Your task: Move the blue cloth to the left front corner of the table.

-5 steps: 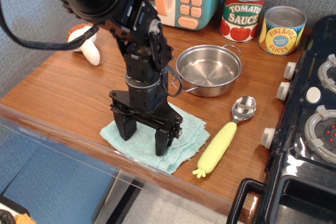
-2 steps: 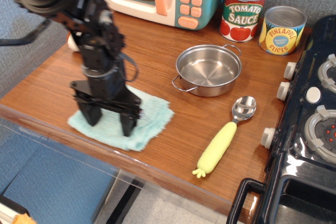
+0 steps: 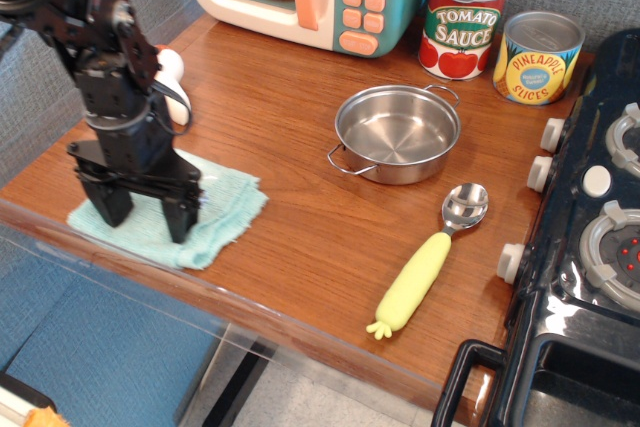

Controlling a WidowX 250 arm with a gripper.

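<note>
Cloth (image 3: 210, 217) lay at the table's (image 3: 300, 247) left front, its near edge close to the clear lip. Risk: dragged further, it could slide off the front. Gripper (image 3: 145, 212) pointed straight down, jaws spread, both tips planted on the blue cloth, arm upright above.

Terry blue cloth (image 3: 222, 209), wood-grain table (image 3: 300, 237)
</note>
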